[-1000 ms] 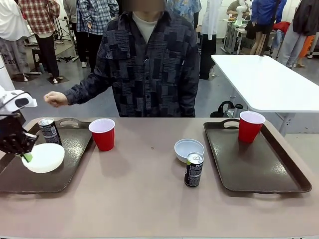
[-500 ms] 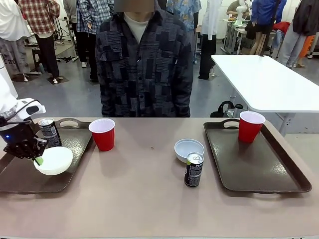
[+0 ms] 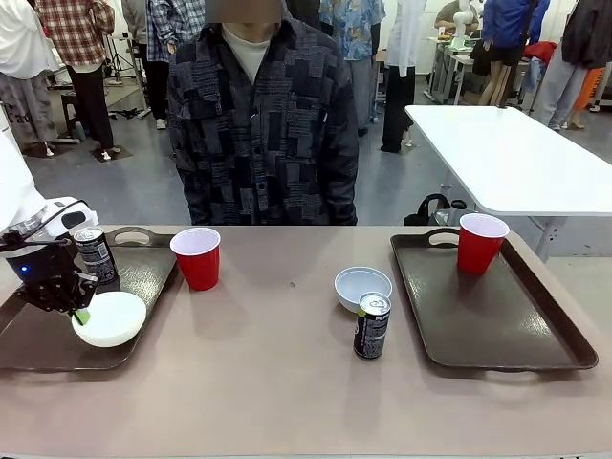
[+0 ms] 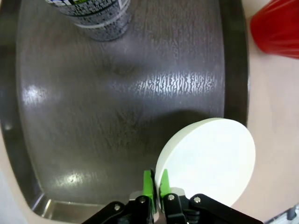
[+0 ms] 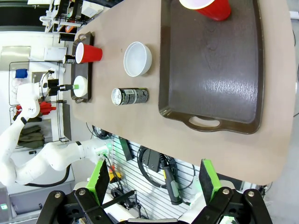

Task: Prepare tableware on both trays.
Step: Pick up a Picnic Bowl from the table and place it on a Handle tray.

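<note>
1. Clamping the green pads of the left gripper on the rim of the creamy bowl, low over the near right part of the left tray. Probably lining up a spot beside the black can at its far end.
2. Holding the right gripper spread wide and empty, high up and well apart from the left tray — likely waiting.
3. Judging the job part-done: a red cup standing just off the left tray's right rim, the bluish bowl and second can farther right, and the other cup farthest, on the right tray.
4. Getting from the left wrist view the pinch on the bowl's edge and a shadow beneath. Not telling contact with the tray floor from either view.
</note>
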`<state>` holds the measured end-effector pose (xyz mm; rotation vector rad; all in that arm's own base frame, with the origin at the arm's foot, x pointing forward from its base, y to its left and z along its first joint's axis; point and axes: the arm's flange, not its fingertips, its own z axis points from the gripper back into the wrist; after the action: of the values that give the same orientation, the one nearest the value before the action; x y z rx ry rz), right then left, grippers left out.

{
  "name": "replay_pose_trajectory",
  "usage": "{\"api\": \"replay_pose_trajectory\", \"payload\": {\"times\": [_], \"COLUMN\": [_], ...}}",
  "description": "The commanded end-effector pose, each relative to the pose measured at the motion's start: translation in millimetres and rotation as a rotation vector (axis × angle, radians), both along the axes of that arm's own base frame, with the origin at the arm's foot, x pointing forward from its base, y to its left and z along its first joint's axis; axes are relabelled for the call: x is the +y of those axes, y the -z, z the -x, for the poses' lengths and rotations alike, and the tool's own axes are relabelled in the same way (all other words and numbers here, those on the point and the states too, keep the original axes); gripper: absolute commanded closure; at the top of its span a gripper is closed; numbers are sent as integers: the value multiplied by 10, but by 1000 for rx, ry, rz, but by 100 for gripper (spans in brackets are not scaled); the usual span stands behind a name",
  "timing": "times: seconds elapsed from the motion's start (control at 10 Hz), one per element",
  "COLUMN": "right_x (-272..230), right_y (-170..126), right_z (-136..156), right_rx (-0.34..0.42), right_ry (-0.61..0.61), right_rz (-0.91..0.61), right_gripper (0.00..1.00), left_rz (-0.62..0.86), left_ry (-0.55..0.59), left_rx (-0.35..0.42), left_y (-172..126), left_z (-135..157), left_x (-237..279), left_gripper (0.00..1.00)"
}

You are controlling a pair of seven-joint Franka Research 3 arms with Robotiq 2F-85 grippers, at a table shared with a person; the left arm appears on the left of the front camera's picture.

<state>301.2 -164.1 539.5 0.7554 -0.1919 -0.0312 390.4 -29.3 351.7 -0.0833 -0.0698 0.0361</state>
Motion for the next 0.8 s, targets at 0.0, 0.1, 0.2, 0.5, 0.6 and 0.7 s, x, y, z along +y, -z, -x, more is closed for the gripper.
{"api": "replay_pose_trajectory", "payload": {"times": [0.0,0.1,0.2,0.5,0.6,0.7], "right_x": [0,0,0,0,0,0], "right_y": [7,7,7,7,7,7], "right_z": [-7,-7,-7,-7,-7,-7], "right_rx": [-3,-3,-3,-3,-3,-3], "right_ry": [1,1,1,1,1,1], "right_rz": [-2,-2,-2,-2,-2,-2], "right_gripper": [0,0,0,0,0,0], "left_rz": [-32,-44,-54,-121,-128,-134], "left_ry": [26,25,31,54,73,94], "left_rx": [-11,-9,-9,-37,-36,-42], "left_y": [75,83,78,-235,-380,-550], "left_z": [67,73,86,200,253,319], "left_x": [-3,-9,-4,19,12,-6], "left_gripper": [76,26,32,0,0,0]}}
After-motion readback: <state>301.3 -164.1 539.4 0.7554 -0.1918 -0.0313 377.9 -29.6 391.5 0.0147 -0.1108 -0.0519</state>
